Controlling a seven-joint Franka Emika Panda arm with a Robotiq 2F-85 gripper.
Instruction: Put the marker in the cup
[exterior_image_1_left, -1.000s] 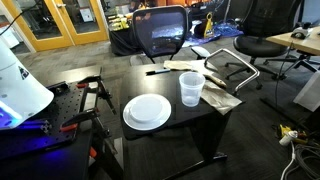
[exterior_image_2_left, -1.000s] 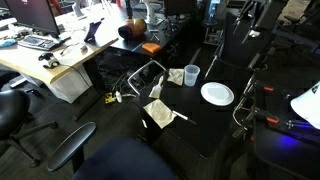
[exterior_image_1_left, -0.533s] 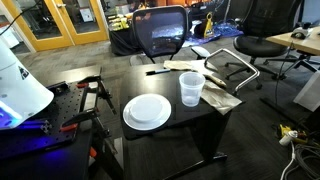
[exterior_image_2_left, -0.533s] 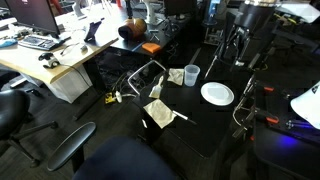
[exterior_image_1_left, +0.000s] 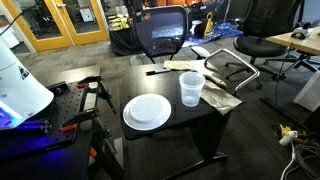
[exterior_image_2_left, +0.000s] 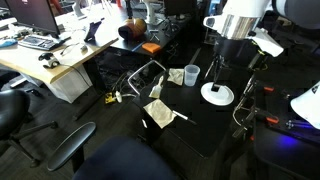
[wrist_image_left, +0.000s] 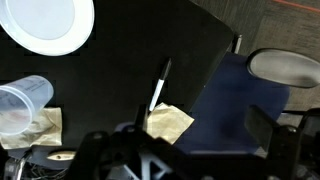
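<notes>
The black marker (exterior_image_1_left: 158, 71) lies flat near the far edge of the black table (exterior_image_1_left: 205, 120); in the wrist view it (wrist_image_left: 160, 84) shows as a thin stick beside a tan napkin. The clear plastic cup (exterior_image_1_left: 191, 89) stands upright to the right of the white plate and also shows in the other exterior view (exterior_image_2_left: 191, 74) and the wrist view (wrist_image_left: 22, 100). My gripper (exterior_image_2_left: 214, 76) hangs above the table near its far edge, well above the marker. In the wrist view its fingers (wrist_image_left: 185, 150) are spread apart and empty.
A round white plate (exterior_image_1_left: 147, 111) sits at the table's front left. Crumpled napkins (exterior_image_1_left: 221, 88) lie beside the cup, and another napkin (wrist_image_left: 170, 122) lies by the marker. Office chairs (exterior_image_1_left: 160, 32) stand behind the table. Clamps and gear (exterior_image_1_left: 85, 95) sit to its left.
My arm has swung in from the upper right and lowered over the table toward the marker. The marker, cup and plate have not moved.
</notes>
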